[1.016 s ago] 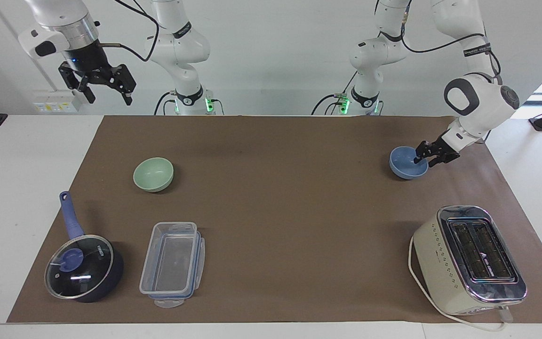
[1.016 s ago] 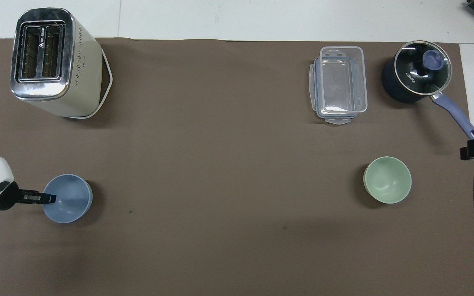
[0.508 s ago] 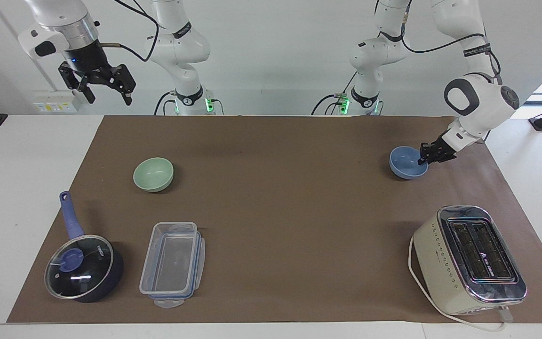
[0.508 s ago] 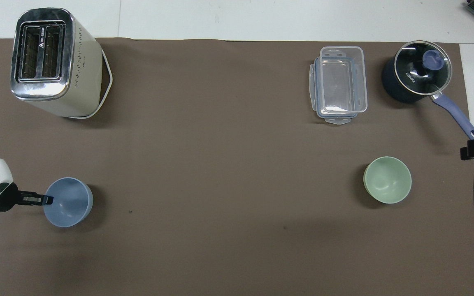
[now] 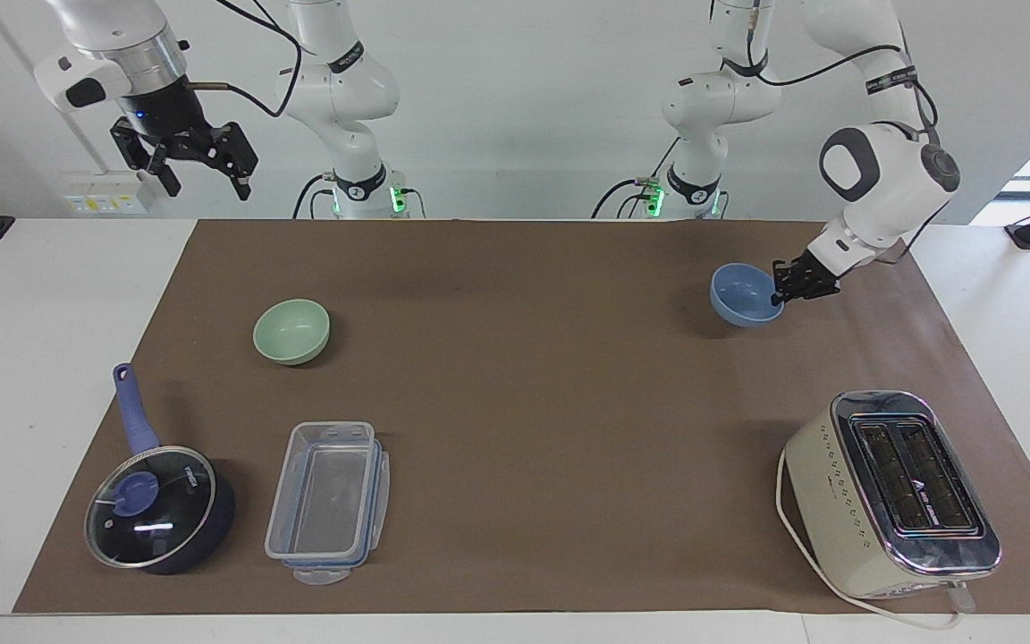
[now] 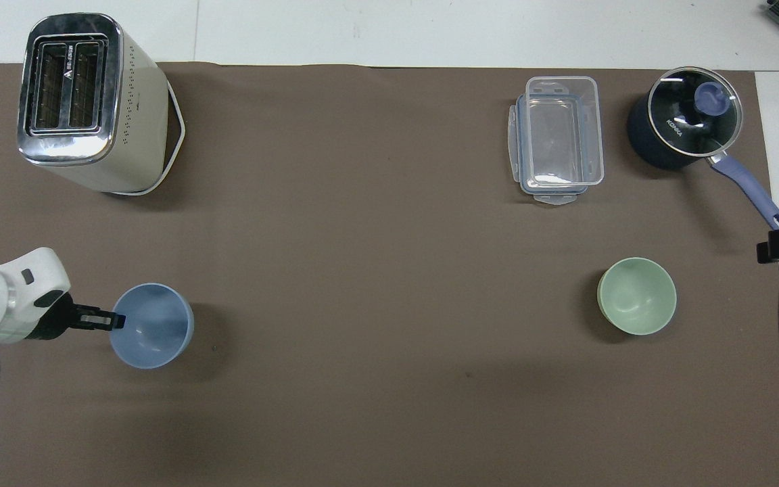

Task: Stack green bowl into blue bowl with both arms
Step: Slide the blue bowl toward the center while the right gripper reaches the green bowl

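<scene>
While the right gripper (image 5: 200, 170) waits high over the worktop's (image 5: 524, 394) corner at the right arm's end, fingers released and spread, the left gripper (image 5: 781, 295) has its fingers grasping the rim of the blue bowl (image 5: 746, 294). In the last second that bowl has risen off the brown mat and travelled toward the middle. That suggests the carry toward a stacking spot has begun. The green bowl (image 5: 291, 331) sits untouched on the mat; in the overhead view it lies at about three o'clock, the blue bowl at eight. A toaster (image 5: 890, 492), a clear container (image 5: 329, 501) and a lidded saucepan (image 5: 157, 501) stand along the edge farthest from the robots. White walls surround.
</scene>
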